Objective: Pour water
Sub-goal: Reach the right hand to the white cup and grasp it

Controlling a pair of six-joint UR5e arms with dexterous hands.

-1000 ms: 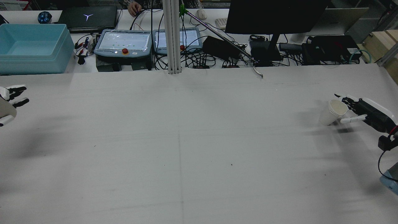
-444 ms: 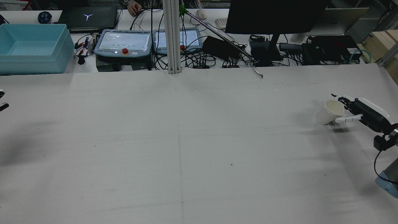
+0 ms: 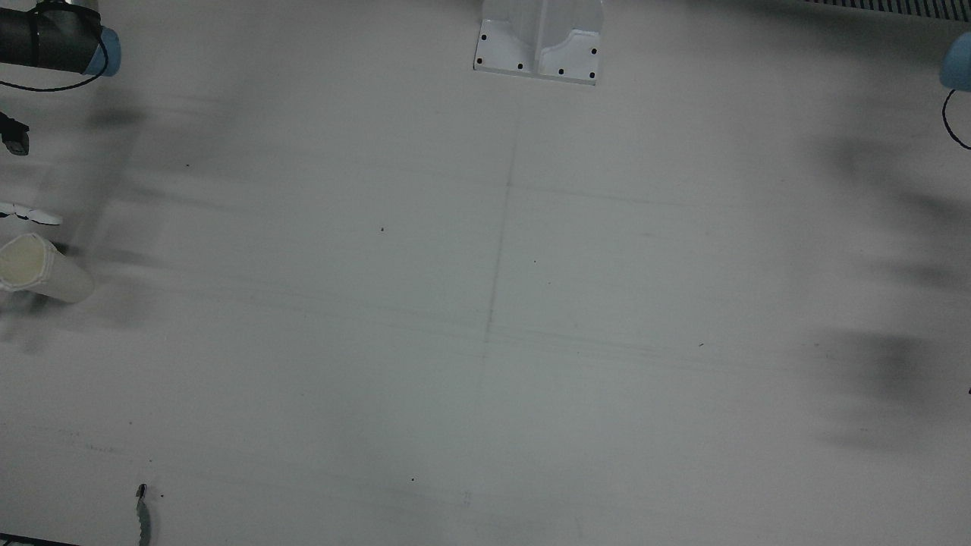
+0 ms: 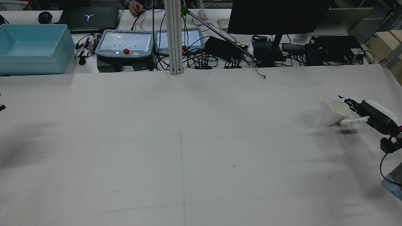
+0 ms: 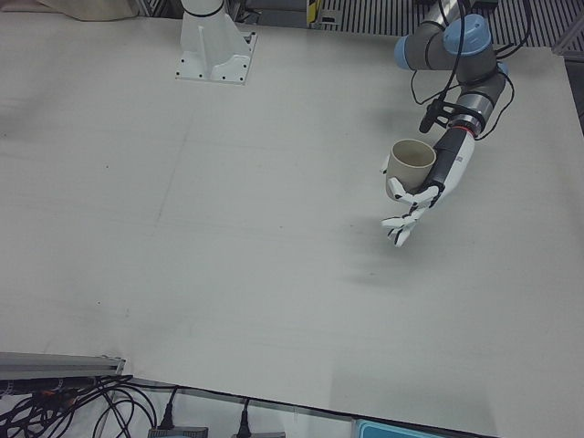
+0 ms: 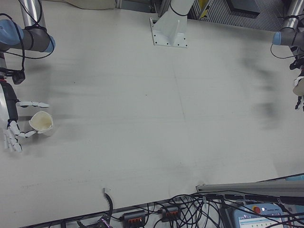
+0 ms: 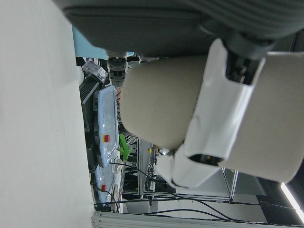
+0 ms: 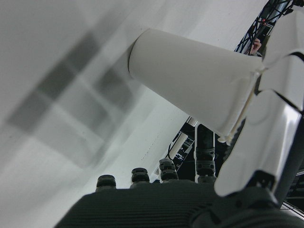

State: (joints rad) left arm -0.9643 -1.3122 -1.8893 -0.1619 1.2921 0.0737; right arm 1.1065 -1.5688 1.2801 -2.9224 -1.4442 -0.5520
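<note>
My left hand [image 5: 429,182] is shut on a beige paper cup [image 5: 409,162] and holds it upright above the table, mouth up. In the left hand view the thumb lies across the cup's wall [image 7: 156,104]. In the rear view only a fingertip of it shows, at the left edge. A white paper cup [image 4: 333,113] stands on the table at the far right. My right hand [image 4: 369,114] reaches around it, thumb on one side and fingers on the other. In the right-front view the thumb stays apart from the cup [image 6: 42,122].
Past the table's far edge stand a light blue bin [image 4: 31,47], two teach pendants [image 4: 125,44], a monitor [image 4: 276,18] and many cables. A camera post [image 4: 174,37] rises at the middle of that edge. A person's hand [image 4: 135,8] rests by a laptop.
My left hand has slid out past the left edge of the rear view. My right hand and the white cup shifted slightly left, then back a little.
</note>
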